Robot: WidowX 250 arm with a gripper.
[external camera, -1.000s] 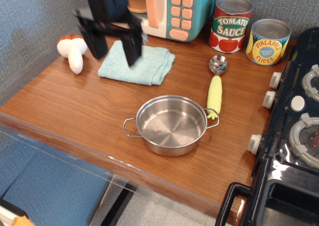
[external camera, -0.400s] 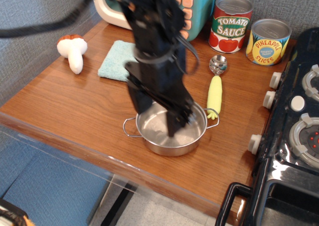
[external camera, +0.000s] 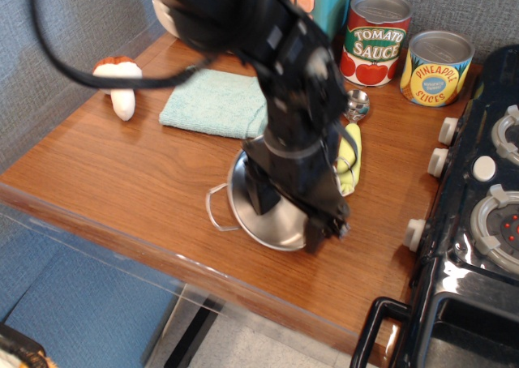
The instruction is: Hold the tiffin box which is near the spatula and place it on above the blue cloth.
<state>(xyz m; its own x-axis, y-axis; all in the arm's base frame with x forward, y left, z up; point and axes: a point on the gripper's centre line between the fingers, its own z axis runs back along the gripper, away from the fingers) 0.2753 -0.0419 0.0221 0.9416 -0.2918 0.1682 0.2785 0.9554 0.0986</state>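
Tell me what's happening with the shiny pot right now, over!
Gripper down on the tiffin box, open at its rim. Box tilted up, not yet on the blue cloth. Spatula close beside, nothing on the cloth.

Bare wood between tiffin box [external camera: 259, 222] and blue cloth [external camera: 212, 103], seemingly.

Red can [external camera: 375, 39], upper right of the frame: "TOMATO SAUCE" in white letters on a green band, above pictured tomatoes.
Yellow can [external camera: 435, 68], just right of the red can: "PINEAPPLE SLICES" in dark letters on a blue-rimmed round label; a smaller line of print between the two words is too small to read.
Other surfaces: no print that can be read.
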